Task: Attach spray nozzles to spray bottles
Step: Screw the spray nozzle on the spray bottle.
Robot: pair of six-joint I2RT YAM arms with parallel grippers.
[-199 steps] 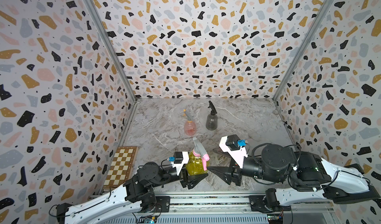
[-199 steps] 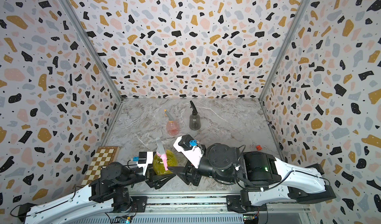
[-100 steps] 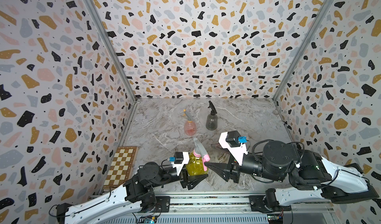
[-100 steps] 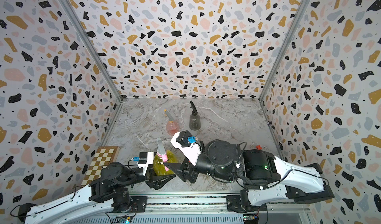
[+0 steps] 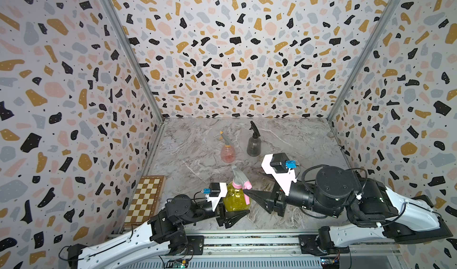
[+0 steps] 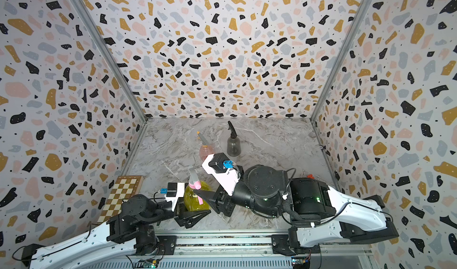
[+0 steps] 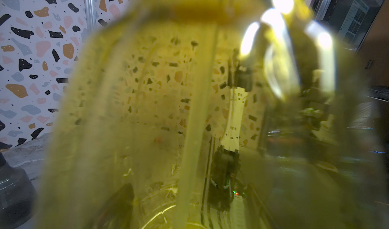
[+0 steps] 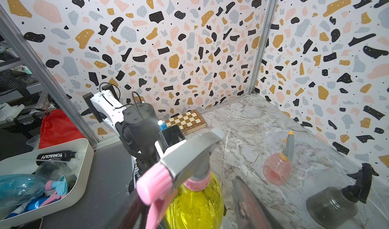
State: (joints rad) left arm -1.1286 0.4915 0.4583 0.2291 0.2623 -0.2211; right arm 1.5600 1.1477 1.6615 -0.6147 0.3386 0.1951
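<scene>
Held in the air at the front centre is the yellow spray bottle [image 5: 236,201] [image 6: 195,201] [image 8: 197,204], with the grey-and-pink nozzle [image 5: 241,180] [image 8: 185,160] on its neck. My left gripper [image 5: 237,209] is shut on its lower body, and the bottle [image 7: 147,112] fills the left wrist view. My right gripper [image 5: 252,198] [image 8: 189,206] is open, one finger on each side of the nozzle. Farther back stand the pink bottle [image 5: 228,154] [image 8: 275,171] with the grey-and-orange nozzle [image 5: 225,138], and the dark grey bottle [image 5: 253,145] [image 8: 332,204] with the black nozzle [image 5: 254,129].
A folded chessboard [image 5: 146,201] [image 8: 185,120] lies against the left wall. Terrazzo walls close in the marble table [image 5: 296,144] on three sides. Beyond the open front of the table, a white bin [image 8: 42,175] holds other bottles.
My right gripper has moved up a little at the yellow bottle, and its fingers now flank the nozzle. The left arm and the bottle have stayed put.
</scene>
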